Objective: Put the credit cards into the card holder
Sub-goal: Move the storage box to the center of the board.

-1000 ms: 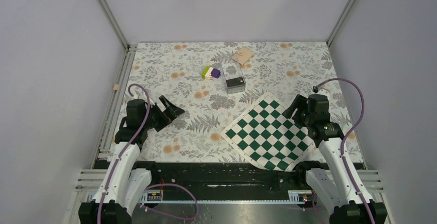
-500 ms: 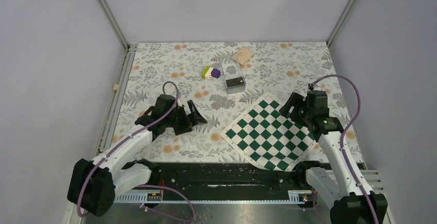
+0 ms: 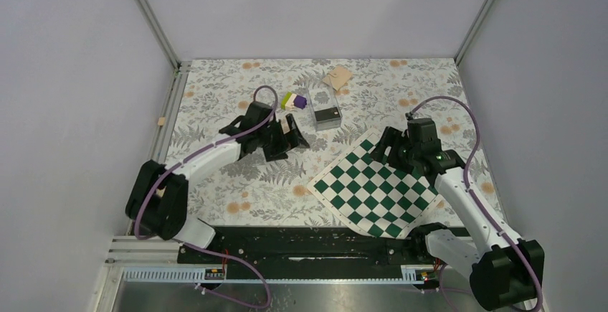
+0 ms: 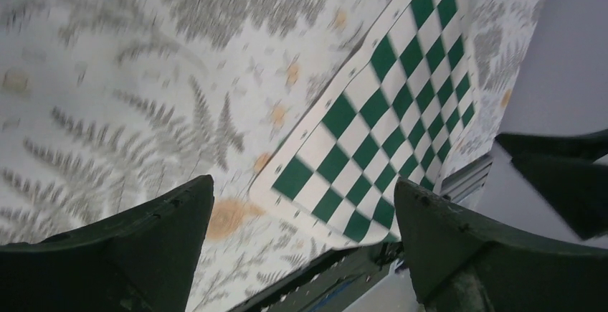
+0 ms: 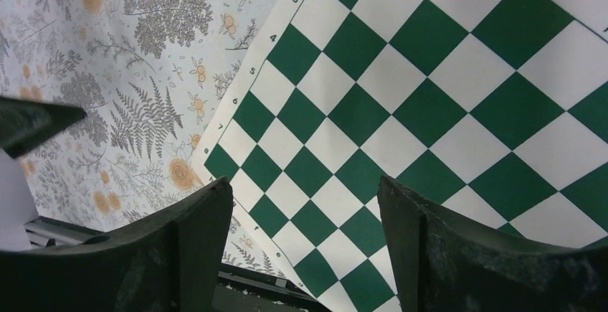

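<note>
The credit cards (image 3: pixel 328 116) show as a black slab inside a clear plastic case at the back middle of the table. Just beyond it lies the tan card holder (image 3: pixel 337 77), folded. My left gripper (image 3: pixel 292 133) is open and empty, a little to the near left of the case. Its wrist view (image 4: pixel 301 190) looks between wide jaws at floral cloth and checkerboard. My right gripper (image 3: pixel 382 147) hangs open and empty over the checkerboard's far corner, right of the case. Mostly the board shows between the jaws in the right wrist view (image 5: pixel 305 186).
A green-and-white checkerboard (image 3: pixel 374 183) lies at the near right, one edge overhanging the table front. A purple, green and white block cluster (image 3: pixel 294 101) sits left of the clear case (image 3: pixel 324 99). The floral cloth (image 3: pixel 215 97) covers the table, with walls on three sides.
My left arm has swung forward and right, from the near left to beside the block cluster and case. The right arm has moved left and forward over the checkerboard's corner.
</note>
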Controlling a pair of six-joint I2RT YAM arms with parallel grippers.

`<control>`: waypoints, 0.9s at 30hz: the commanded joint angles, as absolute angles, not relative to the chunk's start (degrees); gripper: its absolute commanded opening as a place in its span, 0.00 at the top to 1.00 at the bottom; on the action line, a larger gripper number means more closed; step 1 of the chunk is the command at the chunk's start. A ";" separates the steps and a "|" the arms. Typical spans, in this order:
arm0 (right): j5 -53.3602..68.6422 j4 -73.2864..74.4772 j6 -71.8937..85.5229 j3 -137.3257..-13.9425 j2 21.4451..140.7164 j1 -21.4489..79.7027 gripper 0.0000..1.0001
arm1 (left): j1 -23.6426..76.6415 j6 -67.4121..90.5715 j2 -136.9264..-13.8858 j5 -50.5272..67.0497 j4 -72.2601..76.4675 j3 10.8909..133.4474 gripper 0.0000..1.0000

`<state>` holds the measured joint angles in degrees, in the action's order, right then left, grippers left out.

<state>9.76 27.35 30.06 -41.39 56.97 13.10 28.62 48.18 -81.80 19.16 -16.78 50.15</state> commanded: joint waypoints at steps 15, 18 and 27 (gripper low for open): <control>6.56 24.38 26.80 -49.44 66.62 14.97 0.19 | 26.04 40.47 -115.83 6.84 -28.20 98.78 0.11; 6.68 24.22 26.22 -52.59 70.18 14.94 0.19 | 26.00 41.01 -121.25 7.65 -30.08 104.48 0.18; 6.19 24.73 25.17 -57.44 73.66 14.99 0.19 | 26.48 41.35 -129.19 9.04 -33.65 113.23 0.39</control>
<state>7.55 24.91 26.74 -54.24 73.25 14.59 26.09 41.87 -129.23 8.62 -31.66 109.10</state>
